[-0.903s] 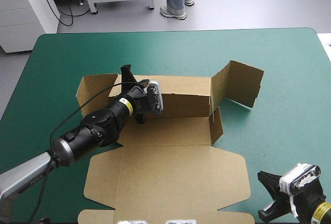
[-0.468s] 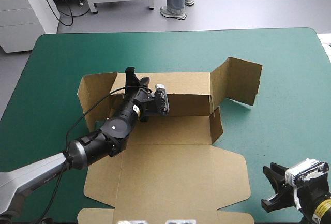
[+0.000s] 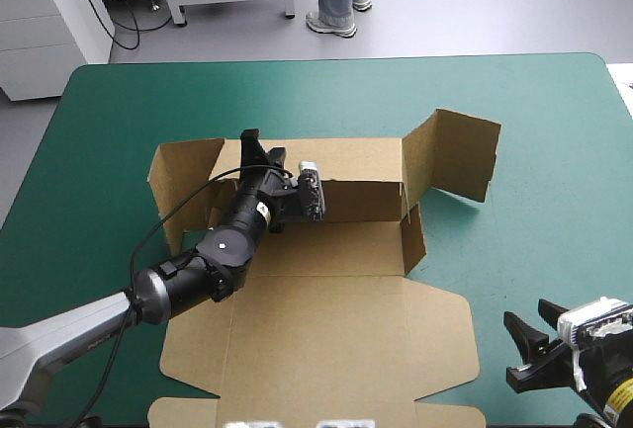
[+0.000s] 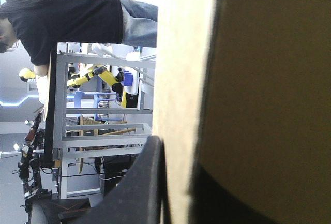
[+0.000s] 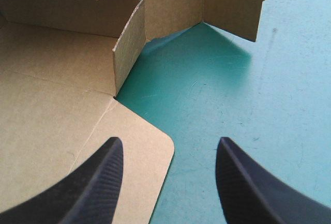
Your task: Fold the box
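Box (image 3: 326, 319) lies open on the teal-green cover (image 3: 554, 112), lid flat on its near side. Left gripper (image 3: 255, 154) pinches the box's raised far wall (image 3: 356, 196). Right gripper (image 3: 516, 349) hovers off the box's near right corner, fingers wide. Walls are going up, I'd judge; next, the side flaps (image 3: 460, 156) need tucking.

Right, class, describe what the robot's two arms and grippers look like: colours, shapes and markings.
The left arm is grey lower down, then rounded black segments with a small white dot and a yellow band near the wrist. The right arm is black with a yellow band too. The right gripper has two broad black fingers, curved like fins and finely ribbed.
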Controlling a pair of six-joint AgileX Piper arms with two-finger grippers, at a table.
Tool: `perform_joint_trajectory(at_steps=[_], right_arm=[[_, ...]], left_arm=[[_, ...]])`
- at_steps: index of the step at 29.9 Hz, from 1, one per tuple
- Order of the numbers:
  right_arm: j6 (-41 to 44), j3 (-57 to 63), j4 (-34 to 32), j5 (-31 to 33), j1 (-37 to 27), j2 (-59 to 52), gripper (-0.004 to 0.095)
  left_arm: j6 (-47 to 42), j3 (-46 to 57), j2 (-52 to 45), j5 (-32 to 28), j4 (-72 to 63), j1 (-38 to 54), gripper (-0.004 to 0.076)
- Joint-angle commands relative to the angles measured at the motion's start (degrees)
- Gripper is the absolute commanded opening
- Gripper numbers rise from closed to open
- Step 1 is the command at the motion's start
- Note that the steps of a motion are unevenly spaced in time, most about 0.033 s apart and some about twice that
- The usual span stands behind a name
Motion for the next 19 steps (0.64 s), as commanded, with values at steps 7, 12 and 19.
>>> perform_joint_trajectory(at_steps=[7,12,19], right_arm=[[5.48,-15.85,-10.92,-1.69,-0.31,12.58,0.0496],[7.14,-26.63,-13.94,1.26,-0.31,22.13,0.0492],[6.03,-43.69,-15.72,10.73,-0.31,35.56,0.0492]], left_arm=[[-1.75,0.04,-0.43,-2.77,-2.88,-0.83,-0.0008],[-1.75,0.04,-0.43,-2.77,-3.00,-0.83,-0.0008],[-1.75,0.04,-0.43,-2.77,-2.88,-0.83,-0.0008]])
